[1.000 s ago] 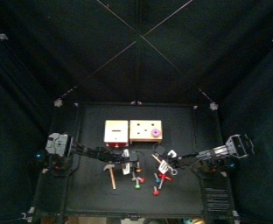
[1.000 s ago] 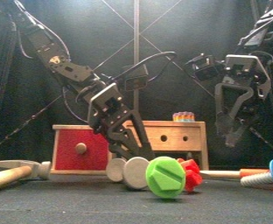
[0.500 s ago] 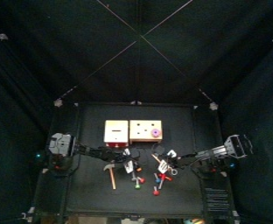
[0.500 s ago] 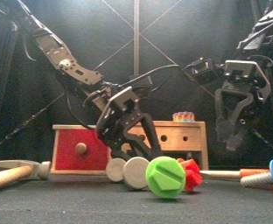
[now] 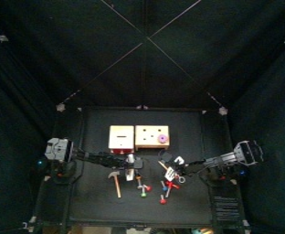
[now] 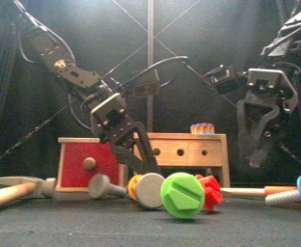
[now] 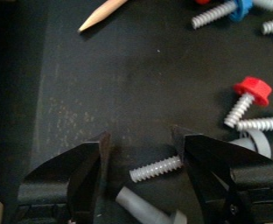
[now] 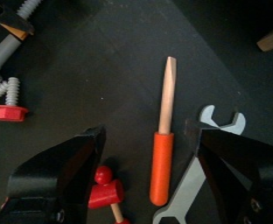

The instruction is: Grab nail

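Note:
The nail (image 7: 140, 208), grey with a flat head, lies on the black table just under my left gripper (image 7: 142, 144). That gripper is open, and a grey screw (image 7: 163, 168) lies between its jaws. In the front view the nail (image 6: 104, 185) lies in front of the red block, below the left gripper (image 6: 131, 159). My right gripper (image 8: 149, 136) hangs open above an orange screwdriver (image 8: 161, 149), holding nothing. From above, the left gripper (image 5: 131, 164) and right gripper (image 5: 179, 166) flank the pile of toy parts.
A red-faced block (image 5: 121, 137) and a wooden block (image 5: 153, 136) stand behind the parts. A green bolt (image 6: 183, 193), a red-headed bolt (image 7: 247, 94), a wrench (image 8: 209, 171) and a wooden-handled hammer (image 6: 9, 194) lie around.
My left gripper has swung a little to the left and turned in the front view. The grey nail now shows in front of the red block. The right arm has sunk a little.

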You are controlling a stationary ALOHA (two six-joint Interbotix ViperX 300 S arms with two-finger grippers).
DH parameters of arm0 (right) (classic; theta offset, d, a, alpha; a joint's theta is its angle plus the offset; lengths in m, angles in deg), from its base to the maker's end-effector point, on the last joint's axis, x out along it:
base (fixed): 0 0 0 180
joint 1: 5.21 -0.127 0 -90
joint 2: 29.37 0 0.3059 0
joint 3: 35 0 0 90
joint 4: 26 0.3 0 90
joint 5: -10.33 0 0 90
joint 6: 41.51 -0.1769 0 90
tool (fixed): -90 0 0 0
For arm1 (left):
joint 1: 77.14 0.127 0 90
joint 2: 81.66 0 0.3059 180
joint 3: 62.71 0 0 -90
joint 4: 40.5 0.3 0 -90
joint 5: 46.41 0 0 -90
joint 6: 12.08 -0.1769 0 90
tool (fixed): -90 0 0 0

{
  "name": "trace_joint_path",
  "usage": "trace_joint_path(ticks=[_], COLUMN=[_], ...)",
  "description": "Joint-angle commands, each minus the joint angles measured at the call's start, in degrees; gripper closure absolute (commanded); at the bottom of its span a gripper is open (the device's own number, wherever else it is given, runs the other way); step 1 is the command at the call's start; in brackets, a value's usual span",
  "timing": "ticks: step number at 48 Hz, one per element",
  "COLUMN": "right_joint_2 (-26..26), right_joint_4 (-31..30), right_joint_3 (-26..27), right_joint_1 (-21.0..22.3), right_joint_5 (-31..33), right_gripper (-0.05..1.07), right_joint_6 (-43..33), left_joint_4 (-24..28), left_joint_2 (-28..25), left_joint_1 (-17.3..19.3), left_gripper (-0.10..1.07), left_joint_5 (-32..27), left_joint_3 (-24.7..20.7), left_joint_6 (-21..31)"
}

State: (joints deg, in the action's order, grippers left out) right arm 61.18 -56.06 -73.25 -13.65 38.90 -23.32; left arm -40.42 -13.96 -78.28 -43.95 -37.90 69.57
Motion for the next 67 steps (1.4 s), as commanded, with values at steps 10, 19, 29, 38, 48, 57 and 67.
trace_joint_path(ticks=[10,19,29,38,48,57,67], right_joint_2=[0.09,-0.35,-0.35,-1.14,-1.05,0.70,1.76], right_joint_4=[0.18,0.18,0.18,0.09,-1.49,-8.00,-16.61], right_joint_3=[0.35,0.44,0.62,0.88,2.90,6.33,10.63], right_joint_1=[0.18,0.09,0.18,0.18,0.00,-0.26,0.97], right_joint_5=[-0.18,-0.18,-0.18,-0.35,-0.44,-0.44,-0.44], right_gripper=[0.01,0.01,0.01,0.01,0.01,0.01,0.02], right_joint_6=[0.00,0.00,0.00,-0.09,0.70,0.62,0.62], left_joint_4=[2.02,1.85,4.13,1.41,-2.55,-11.87,-23.82], left_joint_2=[5.89,6.94,7.91,8.26,9.23,14.06,18.90], left_joint_1=[0.18,-0.09,-0.53,-0.88,-0.88,-0.88,-2.37], left_gripper=[0.05,0.05,0.05,0.05,0.05,0.05,0.05], left_joint_5=[-2.37,-4.92,-12.04,-13.18,-8.88,3.78,17.49], left_joint_3=[-0.79,0.70,1.49,1.49,2.81,8.79,17.49], left_joint_6=[-0.18,0.00,0.62,0.97,1.49,1.49,1.32])
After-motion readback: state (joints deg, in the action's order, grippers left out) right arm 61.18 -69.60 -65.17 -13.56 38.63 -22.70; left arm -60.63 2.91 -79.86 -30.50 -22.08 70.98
